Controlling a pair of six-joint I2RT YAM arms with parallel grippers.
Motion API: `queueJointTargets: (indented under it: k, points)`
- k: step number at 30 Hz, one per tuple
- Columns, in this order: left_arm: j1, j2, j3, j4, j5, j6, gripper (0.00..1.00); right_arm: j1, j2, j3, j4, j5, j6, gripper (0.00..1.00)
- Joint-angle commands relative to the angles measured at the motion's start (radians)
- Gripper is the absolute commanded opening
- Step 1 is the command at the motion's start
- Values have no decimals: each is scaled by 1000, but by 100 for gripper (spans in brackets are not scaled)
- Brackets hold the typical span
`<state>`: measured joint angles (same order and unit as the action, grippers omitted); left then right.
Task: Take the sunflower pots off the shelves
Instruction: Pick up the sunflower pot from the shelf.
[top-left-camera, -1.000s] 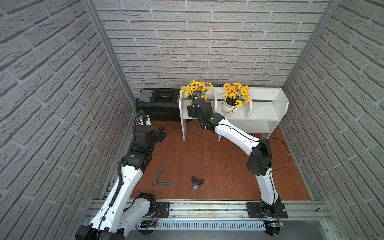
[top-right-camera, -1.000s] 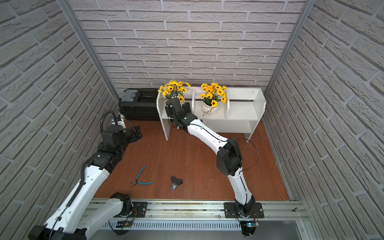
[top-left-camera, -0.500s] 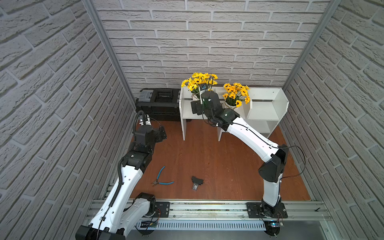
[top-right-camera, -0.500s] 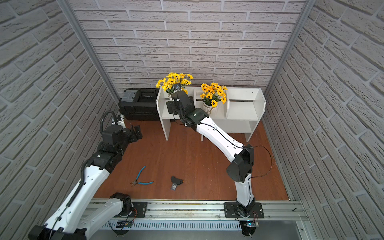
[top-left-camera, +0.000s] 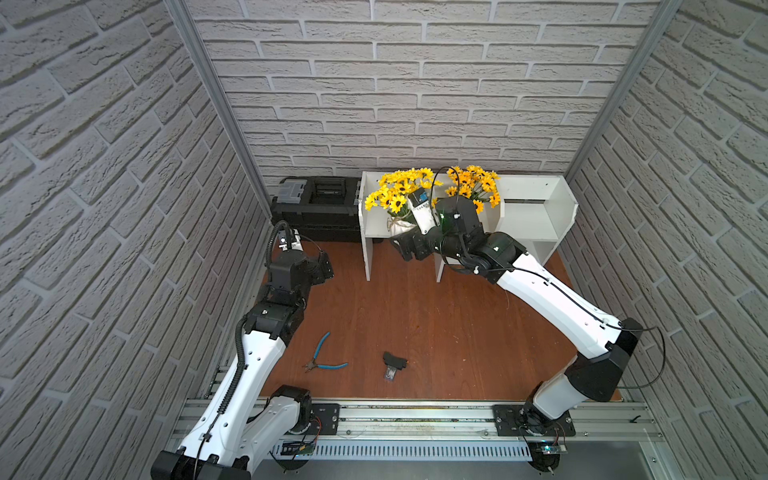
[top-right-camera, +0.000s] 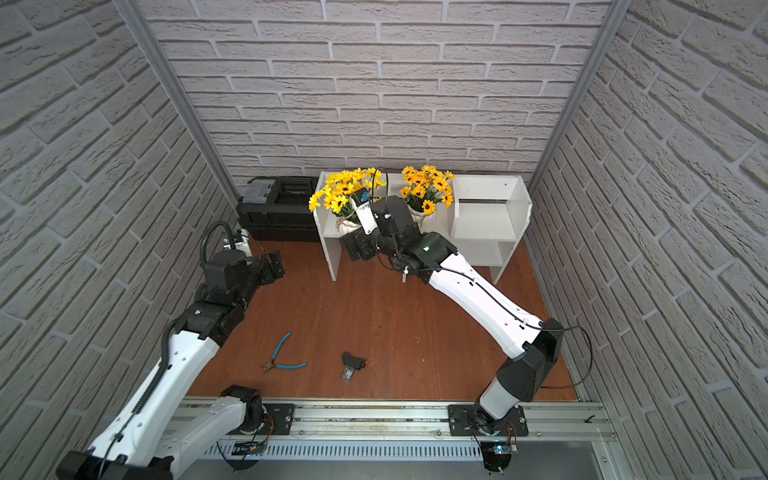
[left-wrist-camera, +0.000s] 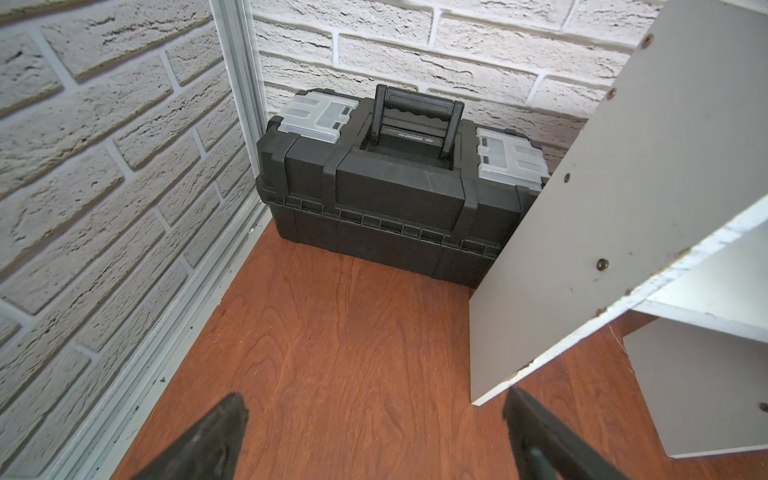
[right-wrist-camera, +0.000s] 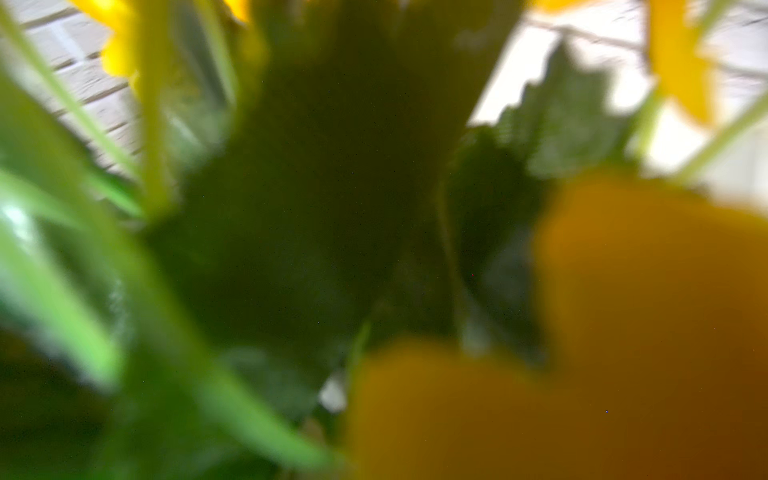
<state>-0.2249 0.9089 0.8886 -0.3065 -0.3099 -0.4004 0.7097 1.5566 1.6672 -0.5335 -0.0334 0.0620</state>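
Seems to be lifting the tilted twine pot (top-left-camera: 400, 226) off the front of the shelves (top-left-camera: 536, 216) at 12 o'clock, right pincer (top-left-camera: 409, 247) clamped on its base, left pincer (left-wrist-camera: 376, 409) apart at 9 o'clock, and next needs a slow pull toward 6 o'clock, down onto the desk (top-left-camera: 415, 316).

Right wrist view: only blurred leaves (right-wrist-camera: 291, 208), petals (right-wrist-camera: 623, 332).
Right gripper (top-right-camera: 359, 247): fingertips hidden by twine-tied pot (top-right-camera: 348, 226).
Left gripper (left-wrist-camera: 374, 397): fingers (left-wrist-camera: 208, 444) cut by edge.
Black floor item (top-left-camera: 394, 365): I can't identify it.

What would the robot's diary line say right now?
right pincer: shut on twine pot, at left compartment of shelves | ribbed pot: middle compartment | left pincer: open, empty
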Motion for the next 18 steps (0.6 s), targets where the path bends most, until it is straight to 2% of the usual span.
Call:
queueJointTargets:
  k: [1,7,13,18]
  points:
    - [-5,-9,-13,46,-17,10,98,10,-76,-80,164,-168,-48,19]
    - [-5,-13,-11,44,-21,13,98,28,-123,-252,303,-219,-85,20]
    - [-5,-13,-13,48,-21,14,98,51,-118,-412,473,-152,-101,21]
    - [-5,-11,-13,52,-21,15,98,74,-51,-468,570,-106,-123,22]
